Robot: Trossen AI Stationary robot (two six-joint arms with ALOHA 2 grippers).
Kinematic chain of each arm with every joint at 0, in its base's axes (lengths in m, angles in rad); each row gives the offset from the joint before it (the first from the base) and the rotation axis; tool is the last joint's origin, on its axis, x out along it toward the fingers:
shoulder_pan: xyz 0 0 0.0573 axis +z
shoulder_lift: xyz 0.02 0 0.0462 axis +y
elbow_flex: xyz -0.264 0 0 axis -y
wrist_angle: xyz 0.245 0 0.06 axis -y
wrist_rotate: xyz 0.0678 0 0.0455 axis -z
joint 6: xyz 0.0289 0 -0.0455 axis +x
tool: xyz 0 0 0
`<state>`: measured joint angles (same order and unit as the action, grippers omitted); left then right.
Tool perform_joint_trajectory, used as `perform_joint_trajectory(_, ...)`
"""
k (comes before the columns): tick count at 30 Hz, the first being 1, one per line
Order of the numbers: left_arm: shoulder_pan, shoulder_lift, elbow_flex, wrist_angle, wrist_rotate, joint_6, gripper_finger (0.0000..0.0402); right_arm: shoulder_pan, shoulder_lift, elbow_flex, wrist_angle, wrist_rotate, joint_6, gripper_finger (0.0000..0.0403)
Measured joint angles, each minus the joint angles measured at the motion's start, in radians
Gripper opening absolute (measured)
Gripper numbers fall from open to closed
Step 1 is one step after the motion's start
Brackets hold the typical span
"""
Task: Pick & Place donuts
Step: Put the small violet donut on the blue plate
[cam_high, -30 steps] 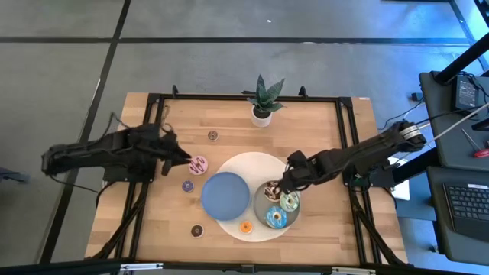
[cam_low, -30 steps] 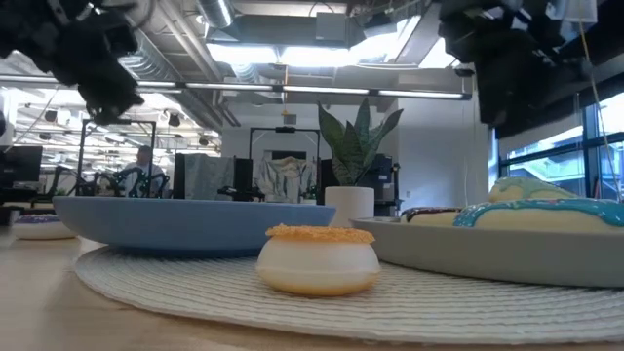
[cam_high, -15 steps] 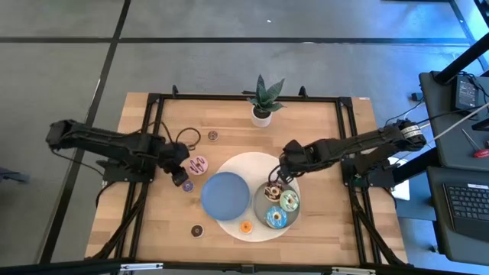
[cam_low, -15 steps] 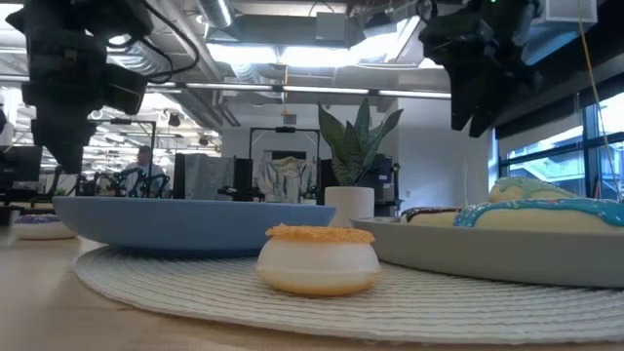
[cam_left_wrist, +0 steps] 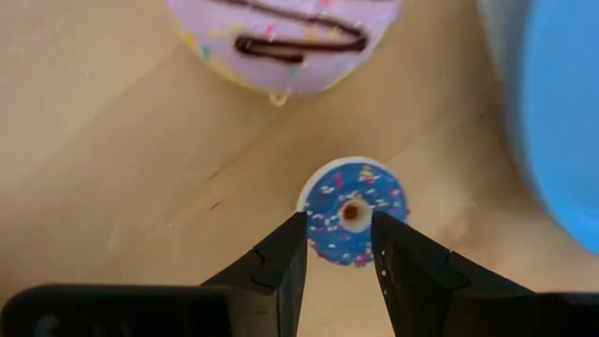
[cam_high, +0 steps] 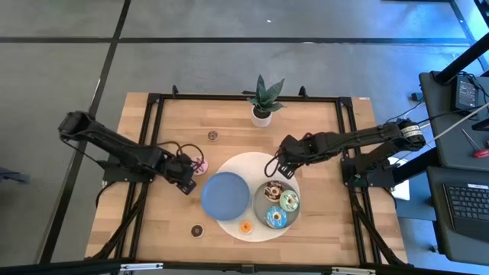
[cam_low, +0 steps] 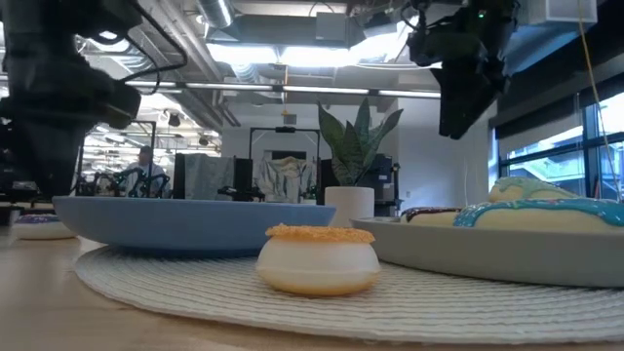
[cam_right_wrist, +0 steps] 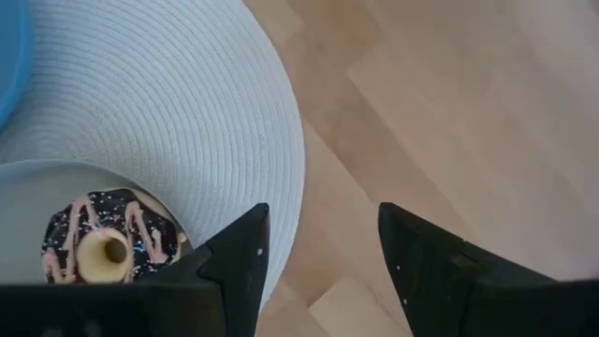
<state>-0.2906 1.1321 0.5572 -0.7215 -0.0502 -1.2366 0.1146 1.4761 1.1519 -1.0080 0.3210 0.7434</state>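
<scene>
Left gripper [cam_high: 186,182], seen from above, is hanging low over the bare wood with the pink donut [cam_high: 200,163] just beyond it and the blue plate [cam_high: 226,194] beside it; its arm is stretching in low from the table's left edge. The right gripper [cam_high: 280,169] is hovering over the placemat's [cam_high: 252,162] far rim, near the grey plate [cam_high: 270,205].

Level across the table, both grippers' fingers can be made out.

Left wrist camera: the fingers [cam_left_wrist: 281,257] are standing slightly apart, holding nothing, while the mini purple donut [cam_left_wrist: 353,211] is lying flat directly ahead, between and just past their tips.

Right wrist camera: that gripper [cam_right_wrist: 321,234] is partly open and empty, the brown donut [cam_right_wrist: 105,245] off to one side.
</scene>
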Motion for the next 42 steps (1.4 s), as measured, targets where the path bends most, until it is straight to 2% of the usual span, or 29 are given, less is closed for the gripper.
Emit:
perform_joint_trajectory(13,-0.022,0.148,0.000,0.083,0.016,-0.052,0.0116,-0.002,0.000,0.000,0.006,0.011,-0.070,0.0202)
perform_joint_trajectory(19,-0.022,0.153,-0.001,0.125,0.068,-0.060,0.0118,-0.001,0.000,0.000,0.007,0.013,-0.075,0.0202)
perform_joint_trajectory(25,-0.022,0.153,-0.001,0.122,0.066,-0.060,0.0110,-0.001,0.000,0.000,0.012,0.035,-0.090,0.0202)
perform_joint_trajectory(31,-0.022,0.153,-0.001,0.120,0.065,-0.060,0.0090,-0.001,0.000,0.000,0.018,0.056,-0.099,0.0202)
perform_joint_trajectory(37,-0.022,0.153,-0.001,0.122,0.068,-0.112,0.0050,-0.001,0.000,0.000,0.019,0.063,-0.101,0.0202)
perform_joint_trajectory(42,-0.022,0.153,0.041,0.119,0.069,-0.063,0.0019,-0.001,0.000,0.000,0.019,0.063,-0.102,0.0202)
